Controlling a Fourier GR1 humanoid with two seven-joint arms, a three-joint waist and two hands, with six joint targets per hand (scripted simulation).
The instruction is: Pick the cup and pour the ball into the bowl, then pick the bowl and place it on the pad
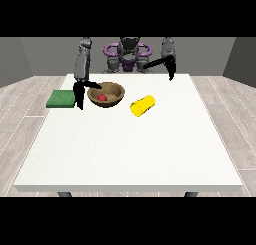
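A white table [130,149] is filling most of the view, its top smooth and bare towards the camera, standing on a floor of pale wood planks [225,129] with grey walls [40,54] behind. The robot [127,54] is standing at the far edge.

A brown bowl [106,94] is sitting on the table left of centre, upright, with the red ball [102,97] lying inside it. A yellow cup [142,105] is lying on its side just right of the bowl, apart from it. A green pad [62,98] is lying flat at the table's left edge, well left of the bowl.

The hand at the view's left [80,92] is hanging between pad and bowl, fingers pointing down, thumb reaching out to the bowl's rim; whether it is gripping the rim I cannot tell. The hand at the view's right [171,71] is hanging over the far edge, fingers straight down, holding nothing.
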